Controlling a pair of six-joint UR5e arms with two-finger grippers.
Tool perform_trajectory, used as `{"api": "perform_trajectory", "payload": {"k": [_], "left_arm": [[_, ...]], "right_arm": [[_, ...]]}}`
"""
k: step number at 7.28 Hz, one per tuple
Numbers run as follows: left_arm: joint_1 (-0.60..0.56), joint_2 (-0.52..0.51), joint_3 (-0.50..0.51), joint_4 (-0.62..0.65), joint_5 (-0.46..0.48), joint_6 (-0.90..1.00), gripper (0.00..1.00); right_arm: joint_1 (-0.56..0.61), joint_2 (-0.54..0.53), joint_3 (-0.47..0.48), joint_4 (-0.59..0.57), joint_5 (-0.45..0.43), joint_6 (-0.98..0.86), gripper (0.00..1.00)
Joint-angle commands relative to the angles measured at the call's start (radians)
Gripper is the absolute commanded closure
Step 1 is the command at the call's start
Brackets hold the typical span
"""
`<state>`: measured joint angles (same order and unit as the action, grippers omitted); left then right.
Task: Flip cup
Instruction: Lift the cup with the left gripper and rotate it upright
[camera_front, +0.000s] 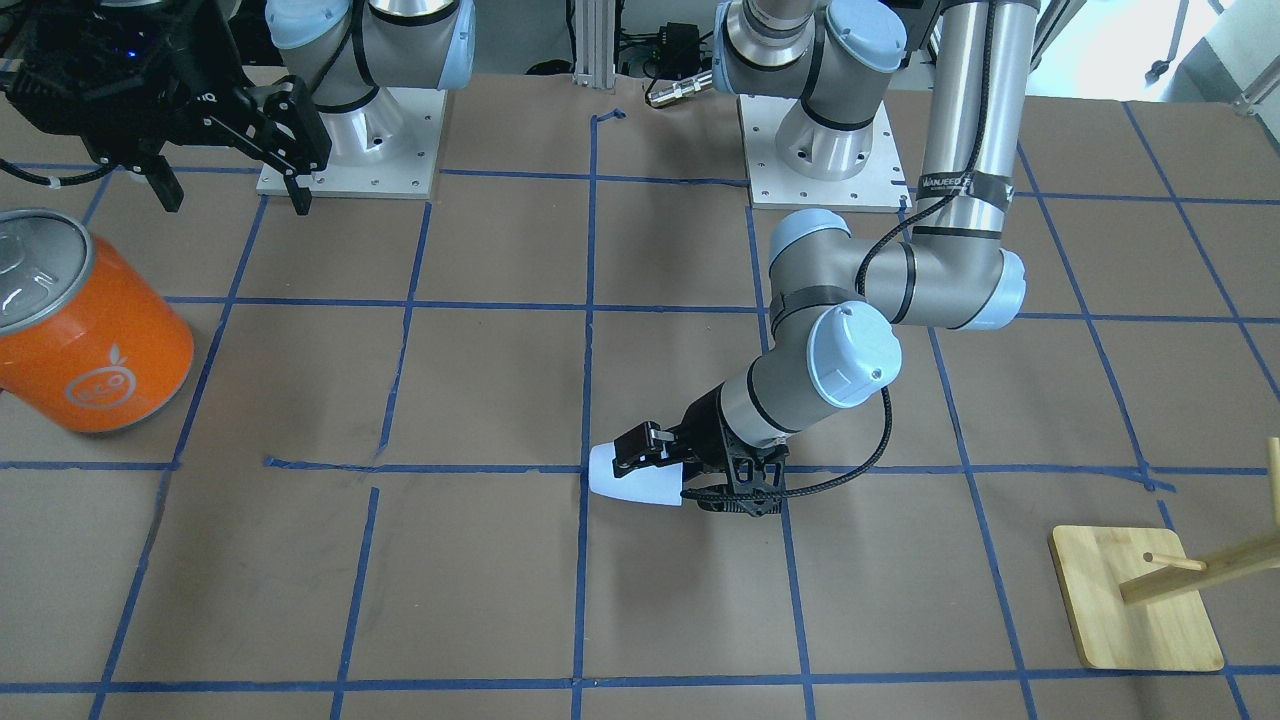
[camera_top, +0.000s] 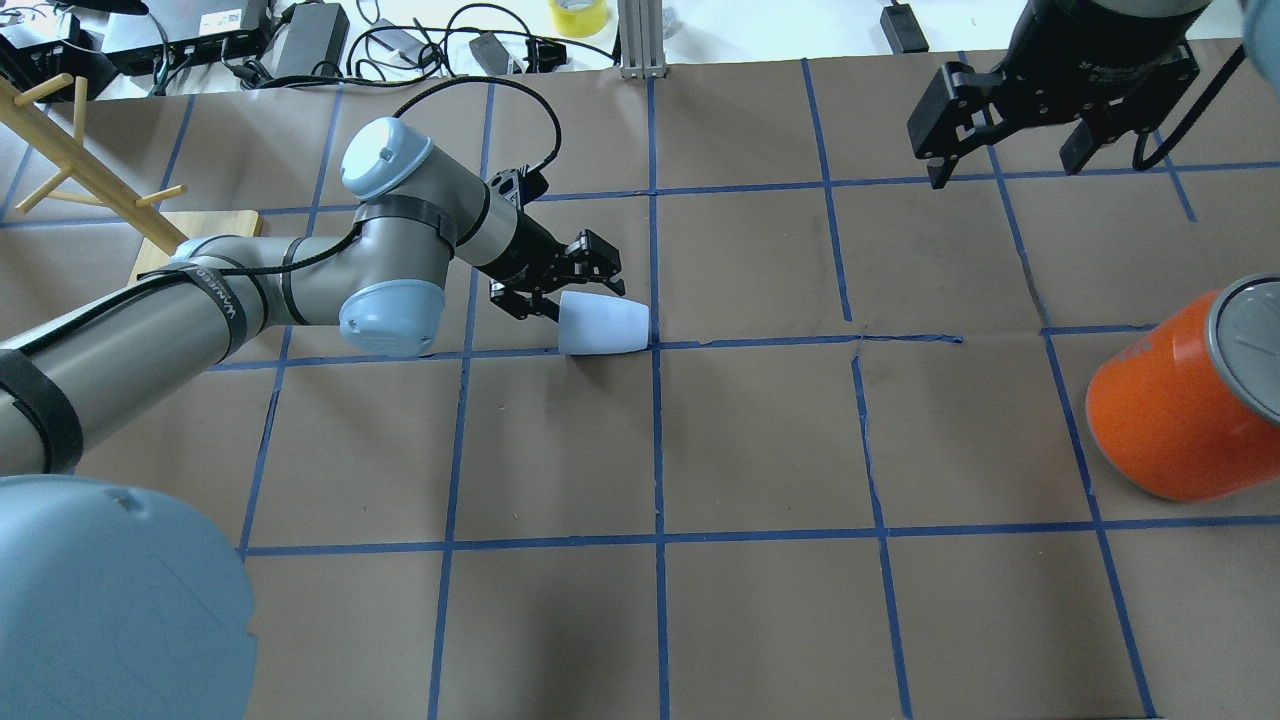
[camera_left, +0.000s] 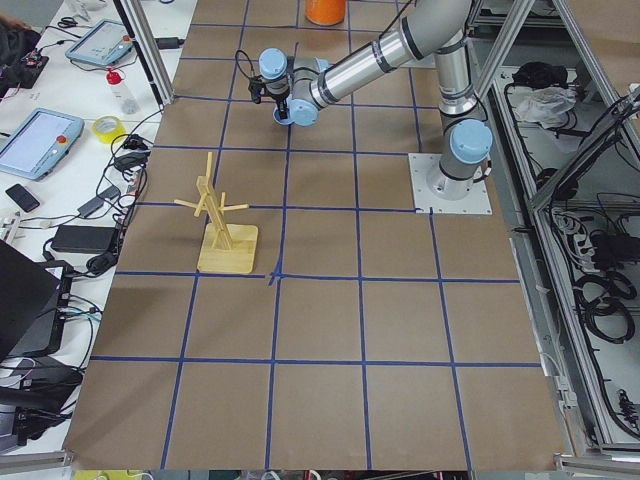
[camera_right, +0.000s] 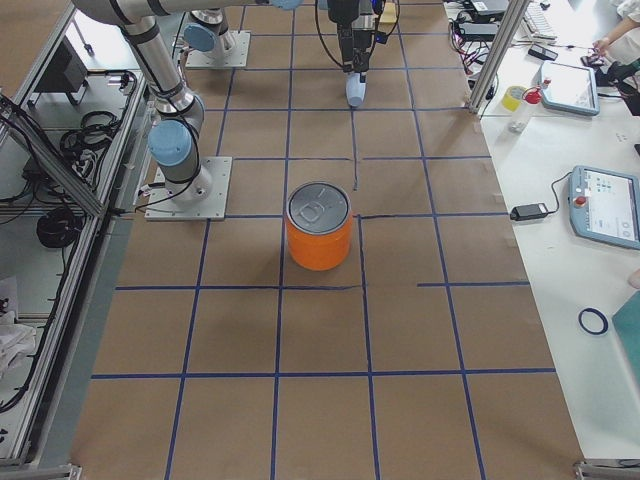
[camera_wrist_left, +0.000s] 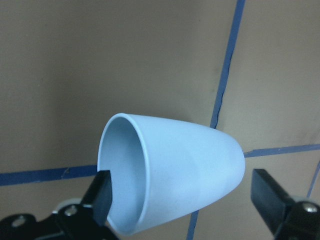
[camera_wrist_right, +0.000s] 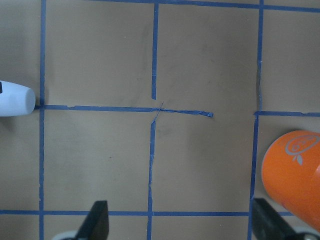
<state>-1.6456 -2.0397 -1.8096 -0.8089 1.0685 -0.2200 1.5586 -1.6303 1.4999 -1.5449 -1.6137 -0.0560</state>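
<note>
The cup (camera_top: 603, 324) is a small pale blue-white tumbler lying on its side near the table's middle, mouth toward my left arm. It also shows in the front view (camera_front: 635, 485), the right side view (camera_right: 355, 90) and the right wrist view (camera_wrist_right: 15, 98). My left gripper (camera_top: 565, 288) is open at the cup's mouth end. In the left wrist view the cup (camera_wrist_left: 190, 170) lies between the wide-apart fingers (camera_wrist_left: 102, 195), with one finger at the rim and the other clear of the wall. My right gripper (camera_top: 1010, 165) is open and empty, high over the far right of the table.
A large orange can (camera_top: 1180, 400) with a silver lid stands at the right, but at the left in the front view (camera_front: 85, 340). A wooden mug tree (camera_top: 90, 180) on a square base (camera_front: 1135, 600) stands at the far left. Blue tape lines grid the brown table.
</note>
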Motion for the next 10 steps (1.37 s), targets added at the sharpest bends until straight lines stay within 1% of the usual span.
{"api": "perform_trajectory", "payload": {"k": [1,2,4,5,6,7,8,9,10], "left_arm": [[-0.005,-0.002,0.001,-0.007,-0.001,-0.004,1.0],[-0.005,0.001,0.006,-0.007,0.001,-0.027,1.0],[-0.009,0.015,0.071,-0.013,0.007,-0.132,1.0],[-0.022,0.029,0.102,-0.016,0.017,-0.178,1.0],[-0.025,0.036,0.11,-0.026,0.039,-0.185,1.0],[-0.031,0.029,0.11,-0.024,0.091,-0.185,1.0],[-0.033,0.044,0.114,-0.026,0.125,-0.185,1.0],[-0.033,0.07,0.134,-0.029,0.174,-0.182,1.0],[-0.031,0.085,0.179,-0.033,0.238,-0.167,1.0]], "right_arm": [[-0.002,0.0,-0.001,0.0,-0.005,-0.001,0.0],[-0.002,0.001,-0.004,0.0,0.0,-0.001,0.0],[-0.002,0.001,-0.004,0.0,0.005,-0.001,0.0],[-0.002,0.0,-0.004,0.0,0.005,-0.001,0.0],[-0.002,0.0,-0.004,0.0,0.005,-0.001,0.0],[-0.002,0.003,-0.004,-0.001,0.008,-0.001,0.0],[-0.002,0.001,-0.004,0.0,0.005,-0.001,0.0],[-0.002,0.003,-0.004,-0.001,0.008,-0.001,0.0],[-0.002,0.001,-0.004,0.0,0.008,-0.001,0.0]]}}
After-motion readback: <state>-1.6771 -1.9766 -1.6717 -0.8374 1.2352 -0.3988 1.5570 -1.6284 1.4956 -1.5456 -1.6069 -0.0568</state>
